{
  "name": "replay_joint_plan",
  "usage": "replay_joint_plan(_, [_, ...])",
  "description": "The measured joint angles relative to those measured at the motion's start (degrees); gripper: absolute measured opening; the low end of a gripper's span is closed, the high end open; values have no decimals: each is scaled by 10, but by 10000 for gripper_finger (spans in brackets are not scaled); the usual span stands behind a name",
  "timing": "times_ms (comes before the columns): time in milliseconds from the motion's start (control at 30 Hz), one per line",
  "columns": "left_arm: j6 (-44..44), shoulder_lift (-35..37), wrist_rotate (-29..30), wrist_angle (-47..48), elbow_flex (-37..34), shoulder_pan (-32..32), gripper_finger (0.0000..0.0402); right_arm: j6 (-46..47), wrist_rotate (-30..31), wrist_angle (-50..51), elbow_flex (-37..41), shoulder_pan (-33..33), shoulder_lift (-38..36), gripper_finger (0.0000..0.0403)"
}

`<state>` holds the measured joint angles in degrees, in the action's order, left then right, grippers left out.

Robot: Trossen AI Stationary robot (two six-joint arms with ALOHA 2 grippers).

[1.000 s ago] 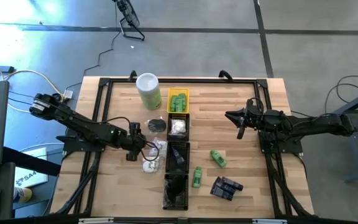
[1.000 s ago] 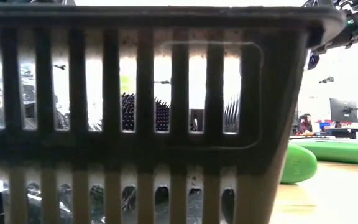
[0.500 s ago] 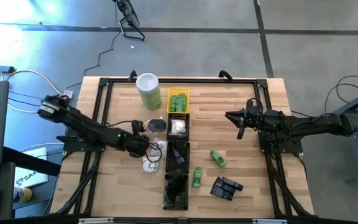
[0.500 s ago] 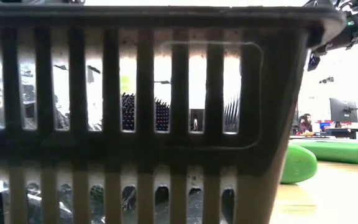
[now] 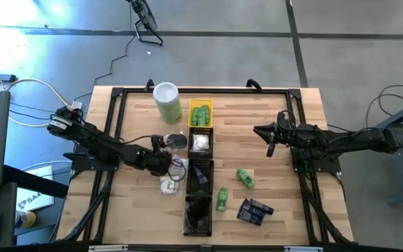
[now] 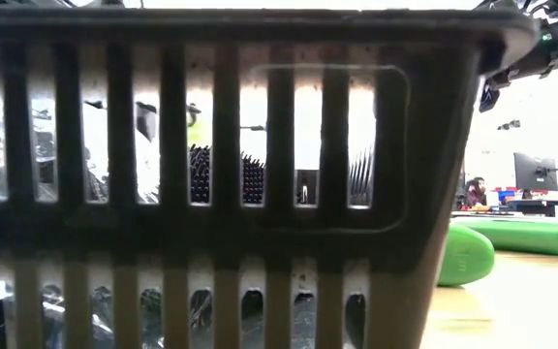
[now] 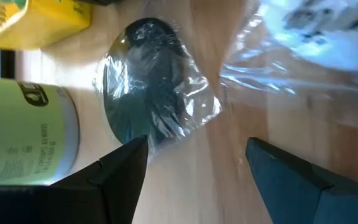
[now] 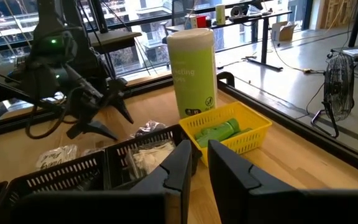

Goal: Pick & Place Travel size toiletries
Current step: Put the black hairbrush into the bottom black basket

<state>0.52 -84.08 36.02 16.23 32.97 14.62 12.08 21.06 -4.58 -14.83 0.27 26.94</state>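
A black round puck in crinkly clear wrap lies flat on the table beside the row of trays, also seen as the puck from above. My left gripper hovers open just short of it, slanting down, nothing between its fingers; in the high view my left gripper stands left of the puck. White wrapped pieces lie near it. Two green bottles and dark packets lie right of the trays. My right gripper waits shut above the table's right part.
A tall pale-green canister stands at the back, close to the puck. A yellow tray with green bottles and three black trays form a column at mid table. A black tray wall fills the low view.
My left gripper has gone down and toward the table's right edge, tipping further downward, from beside the white wrapped pieces to just short of the black puck. Its fingers have stayed open. Nothing on the table has moved.
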Motion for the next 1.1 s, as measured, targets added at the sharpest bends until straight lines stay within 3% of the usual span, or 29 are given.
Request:
replay_joint_plan(333, [-13, 0, -64, -39, -1, -94, 271, 1, 0, 1, 0, 0, 0, 46])
replay_joint_plan(733, [-52, -9, -74, -62, -1, -103, 268, -3, 0, 2, 0, 0, 0, 46])
replay_joint_plan(1100, [-52, -38, -70, -76, -1, -101, 179, -3, 0, 2, 0, 0, 0, 46])
